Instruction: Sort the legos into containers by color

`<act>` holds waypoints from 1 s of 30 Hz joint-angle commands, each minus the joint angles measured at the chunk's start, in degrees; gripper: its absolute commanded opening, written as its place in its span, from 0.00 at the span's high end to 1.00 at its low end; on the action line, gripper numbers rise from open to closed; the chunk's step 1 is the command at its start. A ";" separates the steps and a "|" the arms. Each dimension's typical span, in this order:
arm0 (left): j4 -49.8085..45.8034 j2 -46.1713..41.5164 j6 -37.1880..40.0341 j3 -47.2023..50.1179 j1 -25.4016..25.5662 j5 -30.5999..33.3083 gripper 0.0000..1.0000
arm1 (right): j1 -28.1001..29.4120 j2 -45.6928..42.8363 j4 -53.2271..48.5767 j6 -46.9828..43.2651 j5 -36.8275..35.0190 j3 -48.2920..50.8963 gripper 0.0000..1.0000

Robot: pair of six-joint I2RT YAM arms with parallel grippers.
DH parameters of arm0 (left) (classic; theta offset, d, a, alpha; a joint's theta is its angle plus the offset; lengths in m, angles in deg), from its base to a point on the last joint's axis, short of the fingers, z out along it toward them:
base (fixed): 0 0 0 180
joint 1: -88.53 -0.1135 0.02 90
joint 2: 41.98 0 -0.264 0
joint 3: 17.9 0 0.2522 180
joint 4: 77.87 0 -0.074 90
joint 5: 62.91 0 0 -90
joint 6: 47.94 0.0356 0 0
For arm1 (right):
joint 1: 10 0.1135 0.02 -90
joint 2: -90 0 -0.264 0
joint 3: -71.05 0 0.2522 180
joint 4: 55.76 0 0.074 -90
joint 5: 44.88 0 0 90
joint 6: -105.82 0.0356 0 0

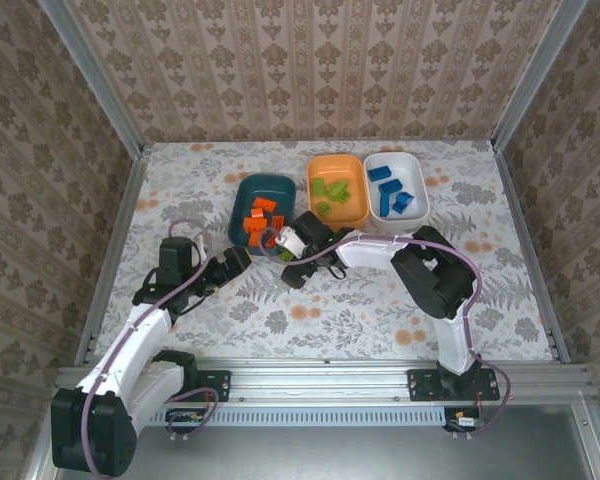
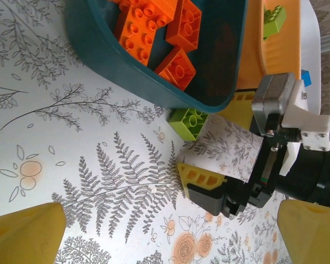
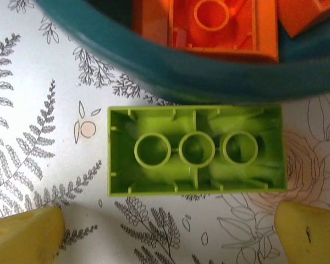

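Right gripper (image 3: pixel 166 235) spread wide above upside-down light green plastic brick (image 3: pixel 195 149), just beside dark teal plastic bin (image 3: pixel 209 74); descending finger may clip bin wall, skidding brick; clearance unclear.

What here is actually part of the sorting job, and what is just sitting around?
Part of the job:
teal bin with orange legos
orange bin with green legos
white bin with blue legos
loose green lego beside the teal bin
left gripper and right gripper, both open

Just there:
floral table
patterned walls
metal frame
cables
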 commanded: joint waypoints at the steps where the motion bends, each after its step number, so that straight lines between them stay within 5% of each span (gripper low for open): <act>1: 0.35 -0.62 2.09 0.59 -0.95 -1.68 0.00 | -0.43 4.59 4.26 0.23 -3.61 -3.13 0.00; 18: 0.28 -0.83 3.03 1.65 -4.25 -4.11 0.00 | -2.66 10.24 -1.04 2.43 -1.49 -12.08 0.03; 30: 1.32 -0.39 2.61 1.74 -4.91 -4.92 0.00 | -4.36 8.81 -4.85 5.09 0.34 -10.72 0.26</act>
